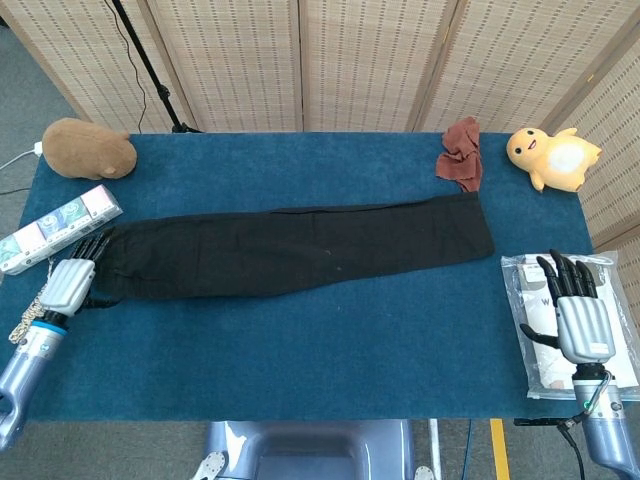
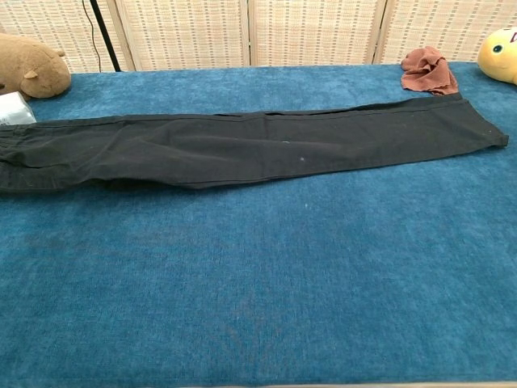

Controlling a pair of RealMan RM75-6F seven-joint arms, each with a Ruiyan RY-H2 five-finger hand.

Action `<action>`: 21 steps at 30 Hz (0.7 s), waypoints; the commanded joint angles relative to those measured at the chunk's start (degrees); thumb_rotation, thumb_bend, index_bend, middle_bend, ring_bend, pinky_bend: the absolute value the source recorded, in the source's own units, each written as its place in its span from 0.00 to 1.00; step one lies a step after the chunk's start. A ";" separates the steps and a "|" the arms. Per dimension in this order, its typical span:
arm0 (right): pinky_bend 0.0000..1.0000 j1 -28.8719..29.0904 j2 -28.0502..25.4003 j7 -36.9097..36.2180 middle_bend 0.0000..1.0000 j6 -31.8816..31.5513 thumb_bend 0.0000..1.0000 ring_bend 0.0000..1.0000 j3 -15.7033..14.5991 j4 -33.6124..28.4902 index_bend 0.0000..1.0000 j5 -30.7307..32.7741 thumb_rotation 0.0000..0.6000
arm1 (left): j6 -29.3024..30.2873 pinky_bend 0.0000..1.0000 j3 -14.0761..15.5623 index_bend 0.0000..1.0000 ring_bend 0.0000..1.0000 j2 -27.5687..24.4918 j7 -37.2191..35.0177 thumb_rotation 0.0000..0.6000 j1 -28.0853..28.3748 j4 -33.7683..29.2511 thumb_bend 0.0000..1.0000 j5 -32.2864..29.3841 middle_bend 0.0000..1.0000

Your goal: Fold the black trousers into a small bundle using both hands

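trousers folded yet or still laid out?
Laid out. The black trousers lie flat at full length across the blue table, no part doubled over. The left hand is at their left end.

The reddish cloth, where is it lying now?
In the head view the reddish cloth lies at the table's far right, between the trousers and the yellow plush duck.

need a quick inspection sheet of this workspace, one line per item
surface: table under blue cloth
job's things: black trousers lying flat, full length, unfolded
clutter: brown plush, yellow duck plush, rust cloth, boxed pack, rope coil, plastic packet
hands: left hand at the trousers' left end, grip unclear; right hand open over the packet
cables: white cable by the brown plush; black cable beside the stand
surroundings: wicker screens behind
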State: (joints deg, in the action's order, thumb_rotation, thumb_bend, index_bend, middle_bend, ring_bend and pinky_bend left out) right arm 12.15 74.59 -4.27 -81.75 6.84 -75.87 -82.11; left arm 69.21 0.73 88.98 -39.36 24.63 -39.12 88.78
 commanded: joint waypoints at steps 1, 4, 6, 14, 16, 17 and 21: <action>0.00 0.02 -0.08 -0.26 0.00 0.11 0.00 0.00 0.09 -0.03 0.00 -0.05 1.00 | 0.79 0.05 1.81 0.00 0.00 0.15 0.68 1.00 -1.68 1.65 0.18 1.21 0.00; 0.00 0.16 -0.18 -0.77 0.00 0.51 0.00 0.00 0.21 -0.07 0.00 0.01 1.00 | -0.34 0.05 2.44 0.00 0.00 1.22 1.52 1.00 -2.20 2.67 0.18 1.17 0.00; 0.00 0.21 -0.24 -1.14 0.00 0.73 0.00 0.00 0.27 0.01 0.00 0.01 1.00 | -0.92 0.05 1.91 0.00 0.00 2.43 1.99 1.00 -2.13 3.79 0.19 0.53 0.00; 0.00 0.14 -0.39 -1.85 0.00 0.69 0.00 0.00 0.41 -0.02 0.00 -0.18 1.00 | -3.02 0.05 -0.20 0.00 0.00 6.07 4.72 1.00 -0.80 8.25 0.20 -1.42 0.00; 0.00 0.08 -0.46 -2.10 0.00 0.65 0.00 0.00 0.49 -0.10 0.00 -0.16 1.00 | -3.80 0.05 -0.57 0.00 0.00 6.98 5.45 1.00 -0.27 9.51 0.20 -1.76 0.00; 0.00 0.06 -0.49 -2.14 0.00 0.63 0.00 0.00 0.50 -0.12 0.00 -0.16 1.00 | -4.14 0.05 -0.63 0.00 0.00 7.25 5.60 1.00 -0.09 9.88 0.20 -1.81 0.00; 0.00 -0.06 -0.59 -2.23 0.00 0.66 0.00 0.00 0.55 -0.09 0.00 -0.04 1.00 | -6.05 0.05 -0.07 0.00 0.00 8.48 6.14 1.00 0.85 11.55 0.20 -1.33 0.00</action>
State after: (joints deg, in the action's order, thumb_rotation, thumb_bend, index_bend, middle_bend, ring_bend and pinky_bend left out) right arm 12.10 74.01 -6.50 -81.10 7.39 -75.96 -82.16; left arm 63.69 0.45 97.02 -33.50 25.11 -28.09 87.26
